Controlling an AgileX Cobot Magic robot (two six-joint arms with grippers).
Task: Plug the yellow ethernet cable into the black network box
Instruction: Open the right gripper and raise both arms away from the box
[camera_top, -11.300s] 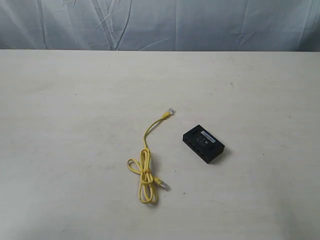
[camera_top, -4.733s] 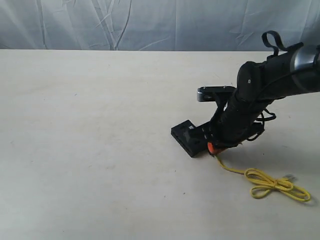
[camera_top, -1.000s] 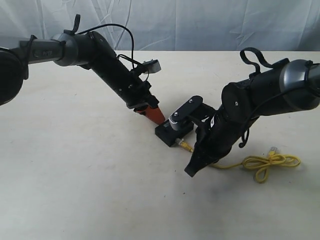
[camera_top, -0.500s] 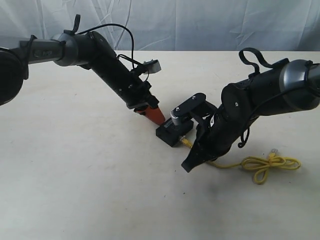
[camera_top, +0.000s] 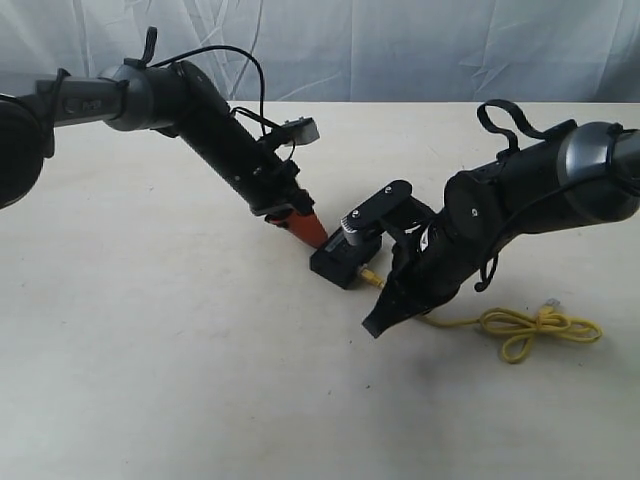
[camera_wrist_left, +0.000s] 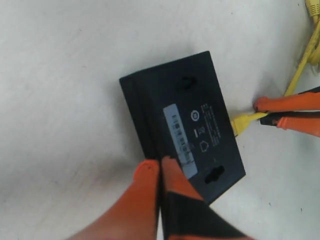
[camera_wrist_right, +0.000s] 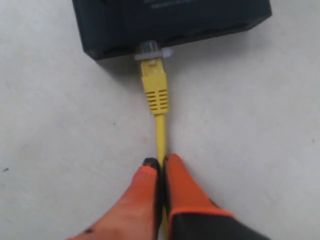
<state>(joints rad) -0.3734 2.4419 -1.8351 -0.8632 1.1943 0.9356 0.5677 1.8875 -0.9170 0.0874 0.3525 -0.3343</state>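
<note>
The black network box (camera_top: 343, 263) lies flat mid-table, its white label strip (camera_wrist_left: 178, 133) facing up. My left gripper (camera_wrist_left: 160, 166) is shut, and its orange fingertips (camera_top: 308, 229) press against the box's long edge. My right gripper (camera_wrist_right: 161, 164) is shut on the yellow ethernet cable (camera_wrist_right: 160, 132) a short way behind the plug. The yellow boot (camera_wrist_right: 154, 86) points straight at the box's port side (camera_wrist_right: 170, 30), and its clear plug (camera_wrist_right: 150, 51) sits at a port opening. How deep it sits I cannot tell. The cable's tied loop (camera_top: 530, 329) and free plug (camera_top: 550, 301) lie to the right.
Both arms slope down over the bare white table (camera_top: 150, 350), the left one (camera_top: 200, 110) from the upper left and the right one (camera_top: 510, 210) from the right. A wrinkled blue-grey cloth backdrop (camera_top: 400, 50) hangs behind the table's far edge.
My right gripper has pushed the plug up to the box's port side, and the box has shifted slightly left. The cable loop trailed along far to the right. The left arm has moved in to the box.
</note>
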